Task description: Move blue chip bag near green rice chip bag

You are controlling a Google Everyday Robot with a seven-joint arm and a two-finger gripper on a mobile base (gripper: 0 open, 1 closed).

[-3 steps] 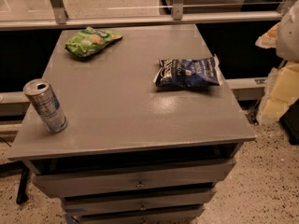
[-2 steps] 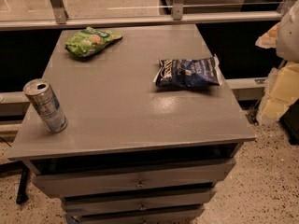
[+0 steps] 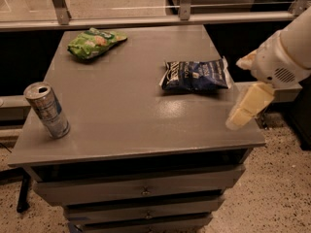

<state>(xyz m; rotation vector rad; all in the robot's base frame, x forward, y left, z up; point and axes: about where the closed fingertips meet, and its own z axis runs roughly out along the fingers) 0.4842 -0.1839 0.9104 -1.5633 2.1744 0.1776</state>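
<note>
Glossy film in dark navy, printed with white lettering and pale patches, formed the blue chip bag [image 3: 194,75]; it lay flat on the right half of the matte grey table top [image 3: 146,125], long side running left to right, with a crimped seam at its right end; the bag was judged light, soft and crushable, with a slick skin likely to slide on the smooth top under a sideways push; its contents were judged brittle, so a hard squeeze across the puffed middle was inadvisable; the better hold was judged to be a light pinch from above across the narrow width, or on the flat seam at the right end; the bright green rice chip bag [image 3: 95,42], wrinkled film with an orange-and-white picture patch, lay near the far left corner of the same top, well apart from the blue bag; a silver-blue cylindrical metal drink can [image 3: 47,109] stood on its base near the front left edge; the cream-coloured gripper [image 3: 245,108] hung from the rounded white arm [image 3: 286,57] at the right edge of the table, near the blue bag but apart from it; nothing was seen in its hold; it was released, not clenched; grey drawer fronts [image 3: 141,191] with small pulls sat beneath the top.
</note>
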